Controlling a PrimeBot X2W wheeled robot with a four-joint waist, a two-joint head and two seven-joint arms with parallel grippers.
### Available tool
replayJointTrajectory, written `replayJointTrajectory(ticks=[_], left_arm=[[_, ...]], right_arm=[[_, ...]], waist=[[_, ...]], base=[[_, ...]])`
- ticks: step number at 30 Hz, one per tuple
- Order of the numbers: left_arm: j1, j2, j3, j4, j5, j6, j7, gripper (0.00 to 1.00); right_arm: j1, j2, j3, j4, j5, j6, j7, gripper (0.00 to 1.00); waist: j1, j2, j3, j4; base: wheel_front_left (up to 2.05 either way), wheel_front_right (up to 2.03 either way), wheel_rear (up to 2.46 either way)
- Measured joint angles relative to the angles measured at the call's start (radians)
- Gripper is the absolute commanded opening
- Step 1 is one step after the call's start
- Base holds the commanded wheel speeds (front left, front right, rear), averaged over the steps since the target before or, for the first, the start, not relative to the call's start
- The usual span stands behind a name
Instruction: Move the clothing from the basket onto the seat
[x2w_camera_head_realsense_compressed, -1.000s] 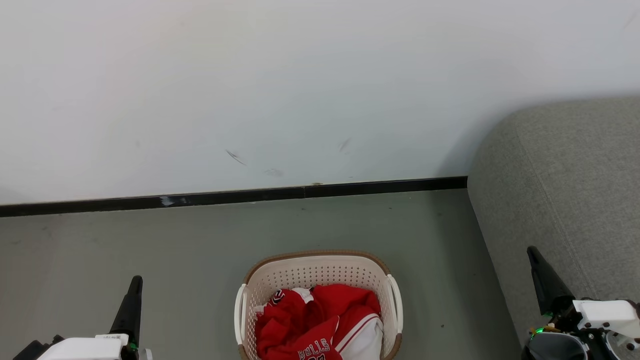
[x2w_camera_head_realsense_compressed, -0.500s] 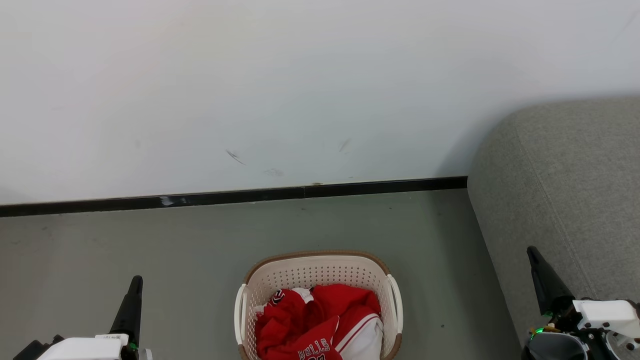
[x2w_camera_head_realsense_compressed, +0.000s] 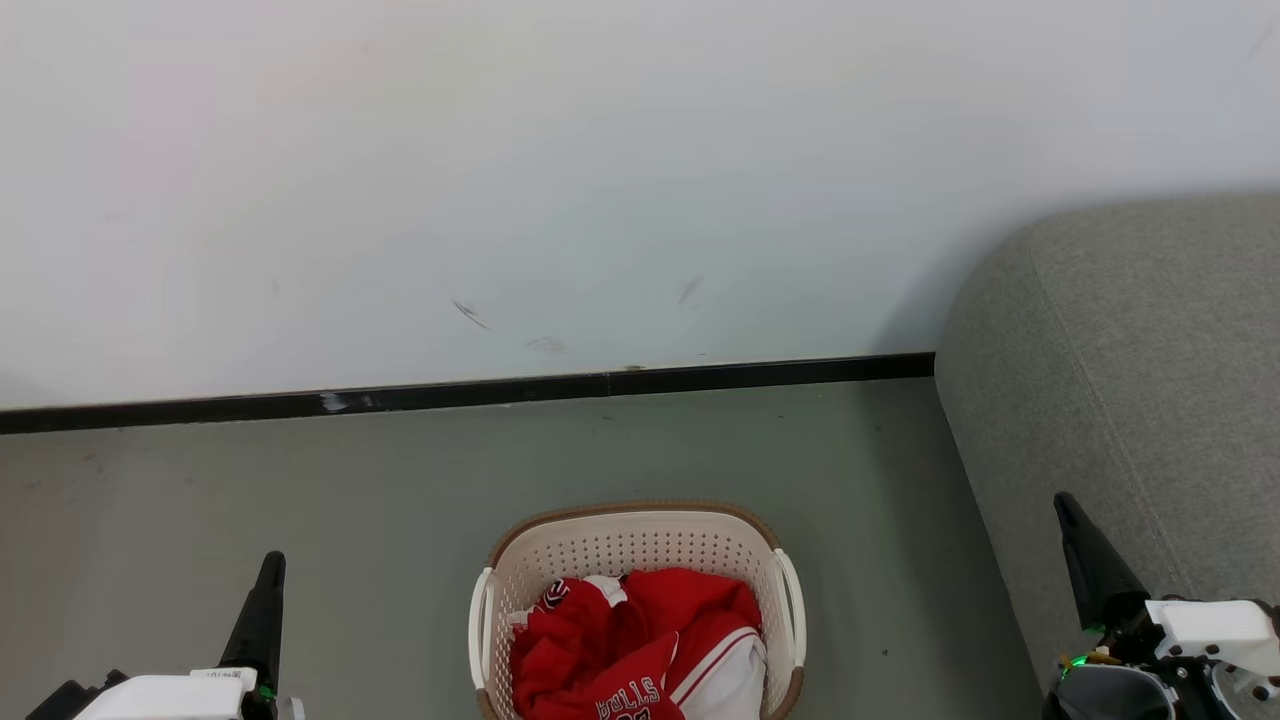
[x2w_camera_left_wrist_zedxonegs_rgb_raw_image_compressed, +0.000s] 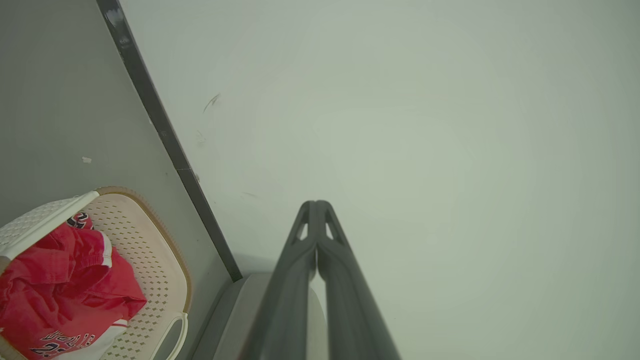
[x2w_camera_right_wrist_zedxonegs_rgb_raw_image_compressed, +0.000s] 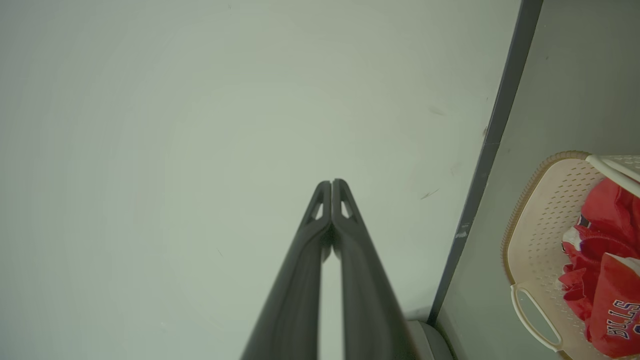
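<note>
The red and white clothing (x2w_camera_head_realsense_compressed: 640, 645) lies bunched inside the cream basket (x2w_camera_head_realsense_compressed: 640, 535), which stands on the floor at the bottom middle of the head view. The grey seat (x2w_camera_head_realsense_compressed: 1140, 380) rises at the right. My left gripper (x2w_camera_head_realsense_compressed: 272, 562) is shut and empty, low at the left, well apart from the basket. My right gripper (x2w_camera_head_realsense_compressed: 1064, 503) is shut and empty in front of the seat's side. In the left wrist view the gripper (x2w_camera_left_wrist_zedxonegs_rgb_raw_image_compressed: 316, 204) points at the wall, with the basket (x2w_camera_left_wrist_zedxonegs_rgb_raw_image_compressed: 165, 250) and clothing (x2w_camera_left_wrist_zedxonegs_rgb_raw_image_compressed: 65, 280) at lower left. The right wrist view shows the gripper (x2w_camera_right_wrist_zedxonegs_rgb_raw_image_compressed: 331, 182), basket (x2w_camera_right_wrist_zedxonegs_rgb_raw_image_compressed: 535, 210) and clothing (x2w_camera_right_wrist_zedxonegs_rgb_raw_image_compressed: 605, 240).
A white wall (x2w_camera_head_realsense_compressed: 600, 180) with a black baseboard (x2w_camera_head_realsense_compressed: 470, 393) runs behind the basket. Grey floor (x2w_camera_head_realsense_compressed: 300, 480) spreads between the wall, the basket and the seat.
</note>
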Motion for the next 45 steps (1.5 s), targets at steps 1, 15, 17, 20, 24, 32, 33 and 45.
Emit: replayJointTrajectory(ticks=[1,15,17,20,24,32,33,45], left_arm=[[0.0,0.0,0.0,0.0,0.0,0.0,0.0,0.0],[0.0,-0.001,0.001,0.0,0.0,0.0,0.0,0.0],[0.0,-0.001,0.001,0.0,0.0,0.0,0.0,0.0],[0.0,-0.001,0.001,0.0,0.0,0.0,0.0,0.0],[0.0,-0.001,0.001,0.0,0.0,0.0,0.0,0.0],[0.0,-0.001,0.002,0.0,0.0,0.0,0.0,0.0],[0.0,-0.001,0.002,0.0,0.0,0.0,0.0,0.0],[0.0,-0.002,0.003,0.0,0.0,0.0,0.0,0.0]], right_arm=[[0.0,0.0,0.0,0.0,0.0,0.0,0.0,0.0],[0.0,0.002,0.0,0.0,0.0,0.0,0.0,0.0],[0.0,0.002,0.0,0.0,0.0,0.0,0.0,0.0],[0.0,0.003,-0.001,0.0,0.0,0.0,0.002,0.0],[0.0,0.003,-0.001,0.0,0.0,0.0,0.003,0.0],[0.0,0.003,-0.001,0.0,-0.004,0.0,0.003,0.0],[0.0,0.003,-0.001,0.0,-0.004,0.0,0.003,0.0],[0.0,0.003,-0.001,0.0,-0.004,0.0,0.003,0.0]], waist=[[0.0001,0.0,0.0,0.0],[0.0,0.0,0.0,0.0],[0.0,0.0,0.0,0.0],[0.0,0.0,0.0,0.0],[0.0,0.0,0.0,0.0],[0.0,0.0,0.0,0.0],[0.0,0.0,0.0,0.0],[0.0,0.0,0.0,0.0]], base=[[0.0,0.0,0.0],[0.0,0.0,0.0],[0.0,0.0,0.0],[0.0,0.0,0.0],[0.0,0.0,0.0],[0.0,0.0,0.0],[0.0,0.0,0.0],[0.0,0.0,0.0]])
